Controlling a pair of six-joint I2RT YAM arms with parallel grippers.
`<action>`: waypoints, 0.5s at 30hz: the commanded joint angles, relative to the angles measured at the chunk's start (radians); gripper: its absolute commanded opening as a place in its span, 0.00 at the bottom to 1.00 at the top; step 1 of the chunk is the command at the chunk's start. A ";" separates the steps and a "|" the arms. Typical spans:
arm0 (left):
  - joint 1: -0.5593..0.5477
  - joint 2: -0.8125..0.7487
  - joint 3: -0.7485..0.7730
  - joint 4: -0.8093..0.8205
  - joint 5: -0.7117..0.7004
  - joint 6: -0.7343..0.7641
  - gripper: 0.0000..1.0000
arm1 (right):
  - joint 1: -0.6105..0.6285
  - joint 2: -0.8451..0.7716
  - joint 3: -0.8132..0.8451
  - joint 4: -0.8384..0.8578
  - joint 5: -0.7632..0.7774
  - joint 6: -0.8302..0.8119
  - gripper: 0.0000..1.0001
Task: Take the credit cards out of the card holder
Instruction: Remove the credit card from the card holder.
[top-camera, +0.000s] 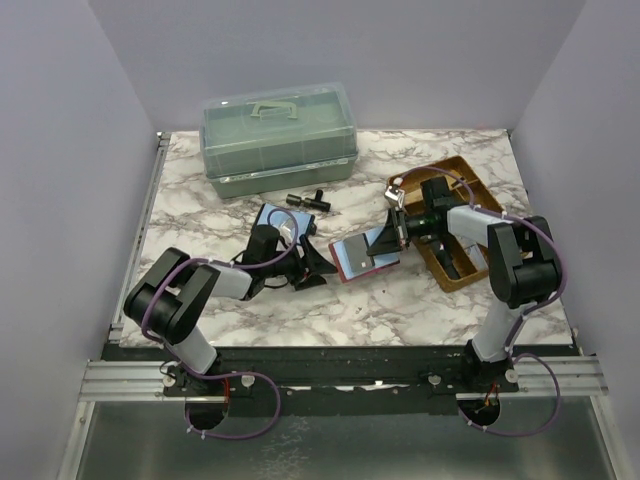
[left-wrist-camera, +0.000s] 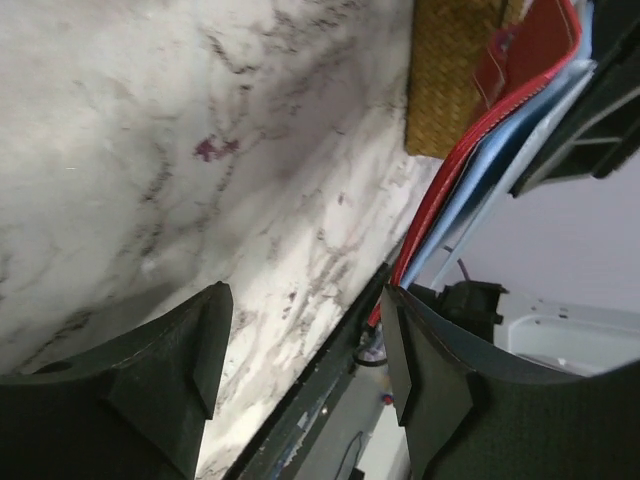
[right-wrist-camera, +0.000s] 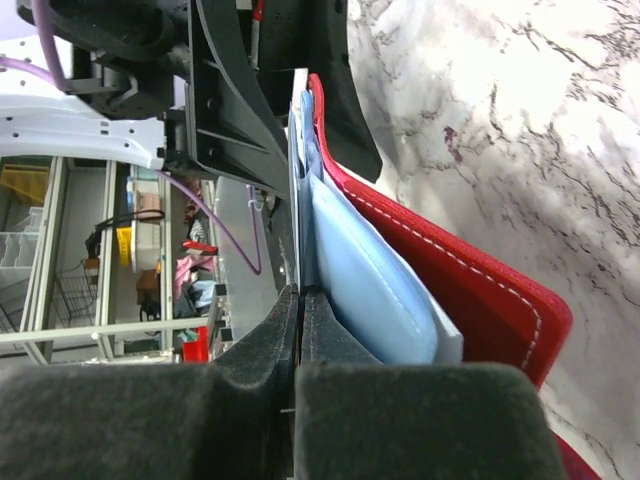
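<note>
Well left of the tray (top-camera: 478, 180), one left gripper (top-camera: 310, 268) holds its fingers apart, empty. Just left of the tray, one holder (top-camera: 362, 257) tilts open, with a red rim and pale blue panels. At the tray's left edge, one right gripper (right-wrist-camera: 300, 300) is clamped on the holder's edge.

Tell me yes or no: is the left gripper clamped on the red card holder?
No, the left gripper stands open with only marble table between its fingers; the card holder sits outside them.
</note>
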 joint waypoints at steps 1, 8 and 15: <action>0.001 -0.021 -0.032 0.311 0.124 -0.105 0.67 | 0.002 -0.040 -0.003 0.050 -0.090 0.039 0.00; 0.001 -0.029 -0.054 0.461 0.176 -0.148 0.67 | 0.001 -0.040 -0.001 0.057 -0.099 0.051 0.00; 0.001 -0.001 -0.073 0.582 0.192 -0.201 0.67 | 0.003 -0.053 -0.009 0.086 -0.125 0.077 0.00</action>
